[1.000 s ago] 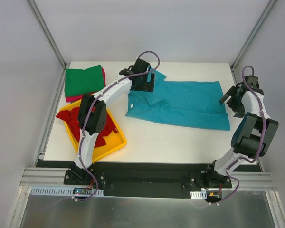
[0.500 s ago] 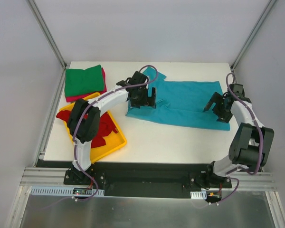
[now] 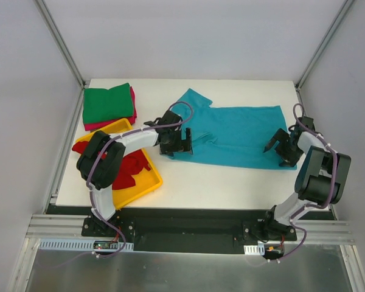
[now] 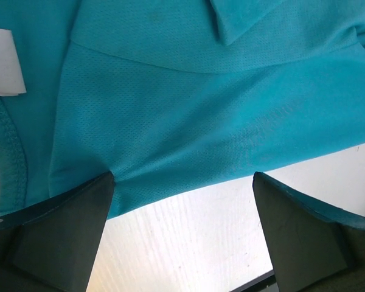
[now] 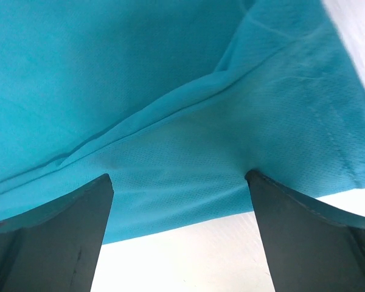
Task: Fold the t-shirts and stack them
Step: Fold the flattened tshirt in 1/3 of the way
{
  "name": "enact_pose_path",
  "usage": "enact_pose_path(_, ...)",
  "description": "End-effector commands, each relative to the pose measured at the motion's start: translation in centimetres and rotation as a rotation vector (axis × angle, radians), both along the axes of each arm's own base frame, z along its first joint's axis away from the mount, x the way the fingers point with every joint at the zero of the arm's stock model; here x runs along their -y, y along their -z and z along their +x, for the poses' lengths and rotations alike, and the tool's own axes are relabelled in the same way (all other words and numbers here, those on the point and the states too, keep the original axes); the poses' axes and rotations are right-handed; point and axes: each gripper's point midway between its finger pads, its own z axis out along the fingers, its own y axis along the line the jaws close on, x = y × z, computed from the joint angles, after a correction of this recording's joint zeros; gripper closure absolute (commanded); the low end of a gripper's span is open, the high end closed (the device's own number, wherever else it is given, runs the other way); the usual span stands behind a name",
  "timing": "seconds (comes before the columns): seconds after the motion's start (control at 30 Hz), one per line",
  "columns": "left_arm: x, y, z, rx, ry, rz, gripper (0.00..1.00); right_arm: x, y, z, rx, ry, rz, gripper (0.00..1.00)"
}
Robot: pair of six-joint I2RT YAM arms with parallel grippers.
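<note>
A teal-blue t-shirt [image 3: 237, 131] lies spread flat across the middle and right of the table. My left gripper [image 3: 177, 146] is open and low over its near left edge; the left wrist view shows the teal cloth [image 4: 170, 109] and its hem between the spread fingers. My right gripper [image 3: 281, 149] is open and low over the shirt's near right corner; the right wrist view shows teal cloth [image 5: 170, 121] between its fingers. A folded green t-shirt [image 3: 107, 103] lies on a magenta-pink one [image 3: 132, 103] at the back left. Red t-shirts [image 3: 125, 167] lie heaped in the yellow tray [image 3: 147, 182].
The yellow tray sits at the near left, close to my left arm. The white table edge [image 3: 188, 204] runs along the front. Grey walls and metal frame posts [image 3: 59, 42] enclose the table.
Both grippers have come toward the near edge of the teal shirt and lowered. The left one moved from the collar area down to the near left edge; the right one moved in from the table's right side.
</note>
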Motion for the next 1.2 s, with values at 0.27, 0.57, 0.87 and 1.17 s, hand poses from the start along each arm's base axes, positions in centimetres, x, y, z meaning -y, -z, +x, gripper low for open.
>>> enact_pose_path(0.27,-1.7,0.8,-13.4,-0.110,0.037,0.104,0.01,1.7,-0.4,-8.6,-0.049,0.149,-0.032,0.04)
enact_pose_path(0.57,0.6,-2.8,-13.1,-0.004,0.077,0.041,0.01,0.8,-5.3,-8.1,0.140,0.090,-0.043,0.04)
enact_pose_path(0.87,4.0,-6.8,-10.0,0.098,0.128,-0.028,0.01,-3.9,-8.5,-5.7,0.448,-0.094,0.042,0.04)
enact_pose_path(1.17,5.3,-3.7,-6.0,0.023,0.087,-0.001,0.01,-5.7,-6.5,-5.9,0.371,-0.134,0.124,0.04)
